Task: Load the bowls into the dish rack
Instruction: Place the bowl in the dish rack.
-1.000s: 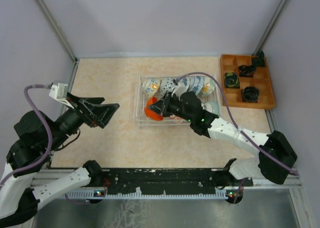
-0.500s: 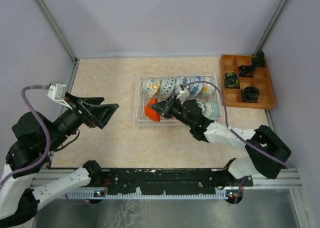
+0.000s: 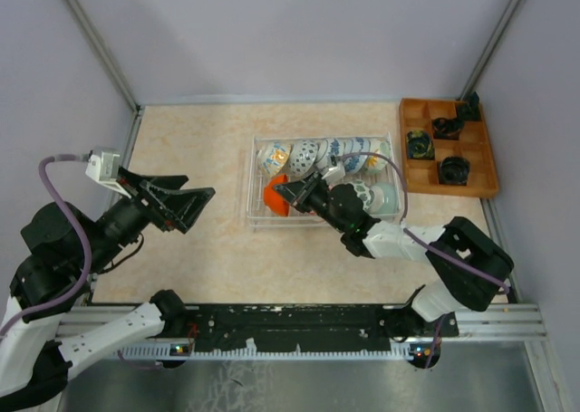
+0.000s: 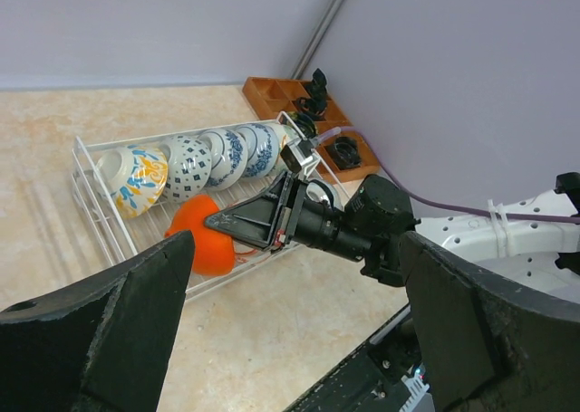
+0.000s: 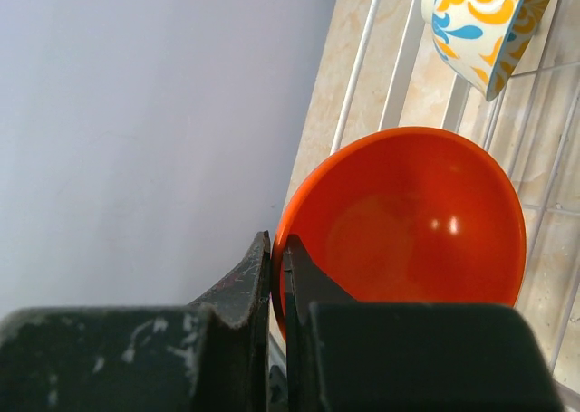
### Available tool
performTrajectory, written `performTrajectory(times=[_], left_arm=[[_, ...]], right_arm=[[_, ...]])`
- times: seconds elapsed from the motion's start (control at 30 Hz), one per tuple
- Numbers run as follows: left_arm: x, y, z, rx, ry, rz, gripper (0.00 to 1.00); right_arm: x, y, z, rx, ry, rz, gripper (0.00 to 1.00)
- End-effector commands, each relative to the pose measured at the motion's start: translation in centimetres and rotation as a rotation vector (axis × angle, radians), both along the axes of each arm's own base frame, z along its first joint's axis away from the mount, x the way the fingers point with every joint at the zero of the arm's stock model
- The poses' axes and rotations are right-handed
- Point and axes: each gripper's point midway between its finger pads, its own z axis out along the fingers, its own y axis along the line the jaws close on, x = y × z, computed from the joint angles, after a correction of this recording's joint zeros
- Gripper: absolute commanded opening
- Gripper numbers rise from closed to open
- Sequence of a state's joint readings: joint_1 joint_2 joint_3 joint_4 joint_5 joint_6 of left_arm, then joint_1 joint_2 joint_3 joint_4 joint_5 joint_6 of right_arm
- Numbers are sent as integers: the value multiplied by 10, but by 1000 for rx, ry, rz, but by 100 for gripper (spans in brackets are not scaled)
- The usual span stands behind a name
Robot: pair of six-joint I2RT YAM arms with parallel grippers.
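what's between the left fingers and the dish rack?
Only bare tabletop. In the top view, nothing sits between the open left fingers and the dish rack.

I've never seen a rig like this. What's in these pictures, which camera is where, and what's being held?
These are two robot arms bolted at a table's near edge, each ending in a two-fingered pincer. The wide picture looks down from above and behind them. The other two come from a camera on each wrist. On the beige table sits a pale wire dish rack with a row of blue-patterned white ceramic bowls on edge. To its right is an orange wooden compartment tray holding black items. The right pincer is shut on the rim of a round orange bowl in the rack's near-left corner. The left pincer hangs open, holding nothing.
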State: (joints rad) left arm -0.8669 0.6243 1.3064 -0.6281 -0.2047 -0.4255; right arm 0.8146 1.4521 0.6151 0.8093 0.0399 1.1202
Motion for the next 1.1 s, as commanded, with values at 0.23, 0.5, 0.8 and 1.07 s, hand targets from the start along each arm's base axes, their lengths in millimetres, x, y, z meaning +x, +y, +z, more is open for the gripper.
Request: performTrajectory(times=[0.23,0.5,0.8,1.07], left_arm=[[-1,3,7,4,-31,2,100],[-1,2,8,9,-33,0,100],[1,0,7,18,-31,-2,100],[3,-1,7,20,-29,0,100]], right_arm=[[15,5,4,69,-28,-36,0],[19,7,-10,46,-6,-47,0],[22,11,-26,22,23,-41,0],[21,16,-28,34,26,-24,0]])
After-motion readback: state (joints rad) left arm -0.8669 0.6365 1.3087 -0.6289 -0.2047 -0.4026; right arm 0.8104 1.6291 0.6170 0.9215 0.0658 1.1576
